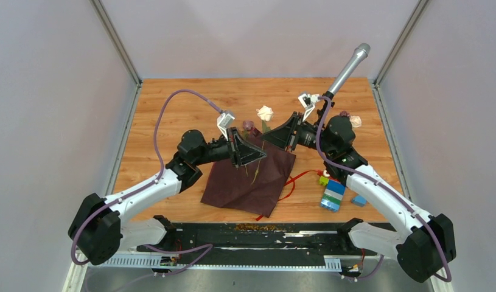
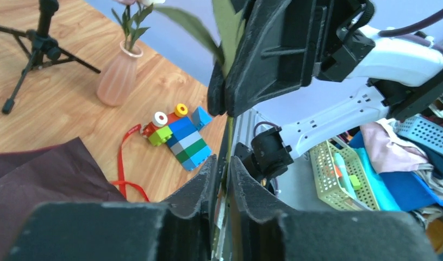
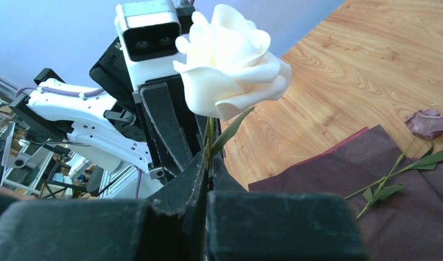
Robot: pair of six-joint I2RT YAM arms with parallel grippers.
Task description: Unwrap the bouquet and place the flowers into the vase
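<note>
- The cream rose (image 3: 230, 60), waxy curled petals on a thin green stem, is held upright above the flattened maroon wrapping paper (image 1: 245, 182).
- Right jaws clench its stem under the head; left jaws flank it lower, grip unclear.
- The ribbed peach vase (image 2: 117, 76) stands on the wooden surface (image 1: 172, 109), its stems' heads cut off.
- A mauve rose (image 3: 427, 122) lies partly on the paper.
</note>
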